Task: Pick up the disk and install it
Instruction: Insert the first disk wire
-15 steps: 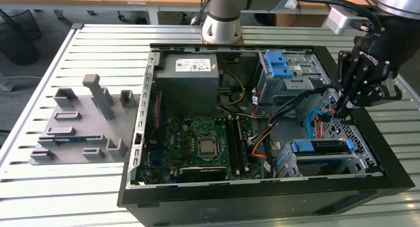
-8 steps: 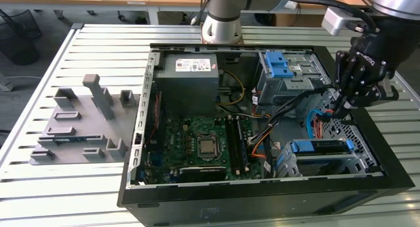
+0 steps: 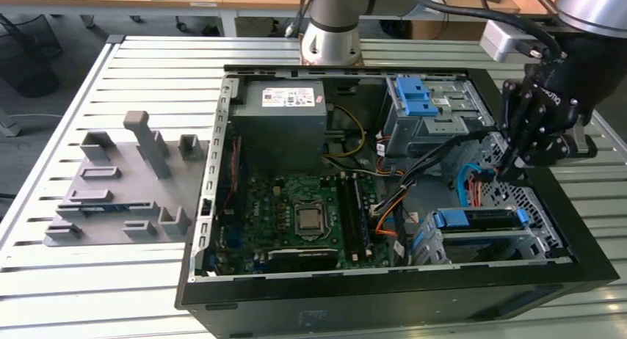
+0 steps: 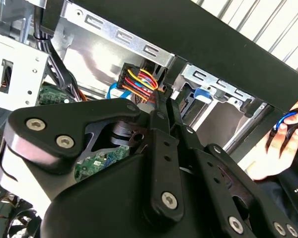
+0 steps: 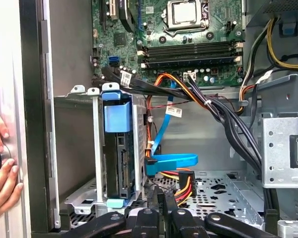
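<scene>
Exterior view: high, angled down across the worktop [image 3: 88,280] into the open computer case [image 3: 392,295], whole case in frame. Both wrist views: close inside that case, sharing the drive cage [image 5: 97,148] [image 4: 213,82] and orange-yellow wire bundle [image 5: 185,184] [image 4: 141,82].

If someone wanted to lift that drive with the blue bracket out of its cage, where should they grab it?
Probably by the blue bracket's tab on the disk, which stands on edge inside the metal cage. Come from the case's open side; the cage walls cover its flat faces.

Blk claw [image 3: 524,159], silver screws, cables.
</scene>
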{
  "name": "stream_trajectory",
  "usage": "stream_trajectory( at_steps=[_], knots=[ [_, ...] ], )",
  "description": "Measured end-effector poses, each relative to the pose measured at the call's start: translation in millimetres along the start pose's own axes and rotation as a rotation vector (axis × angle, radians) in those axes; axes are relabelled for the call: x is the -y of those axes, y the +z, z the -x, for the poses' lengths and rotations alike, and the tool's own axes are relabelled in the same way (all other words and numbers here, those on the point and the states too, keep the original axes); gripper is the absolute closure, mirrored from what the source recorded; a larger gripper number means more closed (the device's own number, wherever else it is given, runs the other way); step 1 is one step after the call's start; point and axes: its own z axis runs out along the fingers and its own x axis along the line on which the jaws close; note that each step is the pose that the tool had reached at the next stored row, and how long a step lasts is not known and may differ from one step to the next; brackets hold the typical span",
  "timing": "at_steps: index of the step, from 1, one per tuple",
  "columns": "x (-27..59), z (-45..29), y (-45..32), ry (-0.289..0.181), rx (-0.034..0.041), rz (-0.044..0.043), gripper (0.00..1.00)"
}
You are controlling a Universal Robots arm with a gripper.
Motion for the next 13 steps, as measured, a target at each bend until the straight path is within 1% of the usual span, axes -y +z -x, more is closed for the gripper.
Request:
stream_trajectory(
  at_steps=[2, 4, 11, 13],
  knots=[
    [-0.9, -2.6, 0.4, 0.000, 0.0086, -0.0031, 0.84],
    [-1.9, -5.4, 0.7, 0.000, 0.0132, -0.0066, 0.84],
    [-6.8, -14.6, 1.9, -0.004, 0.0165, -0.0199, 0.84],
    [-9.6, -15.3, 1.9, -0.004, 0.0168, -0.0230, 0.84]
  ],
)
